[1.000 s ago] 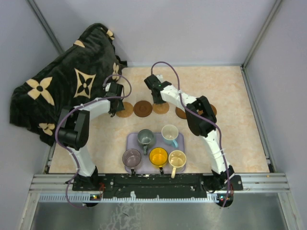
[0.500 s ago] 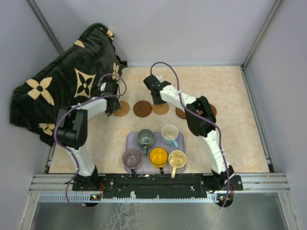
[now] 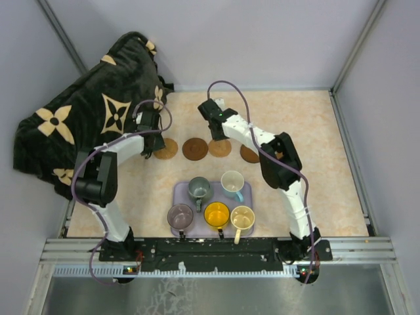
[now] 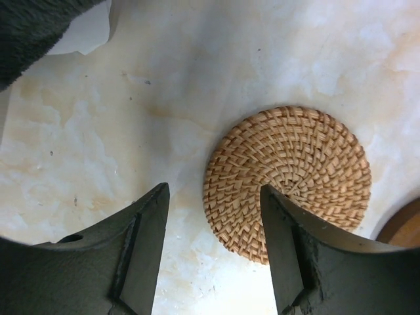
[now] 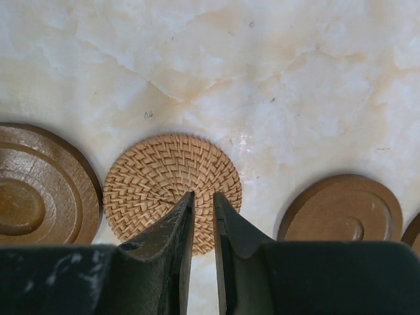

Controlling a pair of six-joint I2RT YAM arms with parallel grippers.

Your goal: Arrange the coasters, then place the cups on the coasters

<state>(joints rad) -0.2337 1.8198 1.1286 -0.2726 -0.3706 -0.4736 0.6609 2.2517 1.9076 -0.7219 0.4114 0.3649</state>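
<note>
Coasters lie in a row across the table: woven tan, dark brown, woven tan, brown. My left gripper hangs open just left of the left woven coaster, jaws empty. My right gripper is shut, tips over the middle woven coaster, nothing between them. Wooden coasters flank it. The cups stand on the lavender tray: purple-grey, dark green, yellow, cream, light blue.
A dark blanket with tan flower shapes is heaped at the back left, and its edge shows in the left wrist view. Grey walls enclose the table. My right arm's elbow hangs over the row's right end.
My left gripper has opened wider and shifted slightly left of the woven coaster. The right arm's elbow has swung to the right and its gripper stays shut.
</note>
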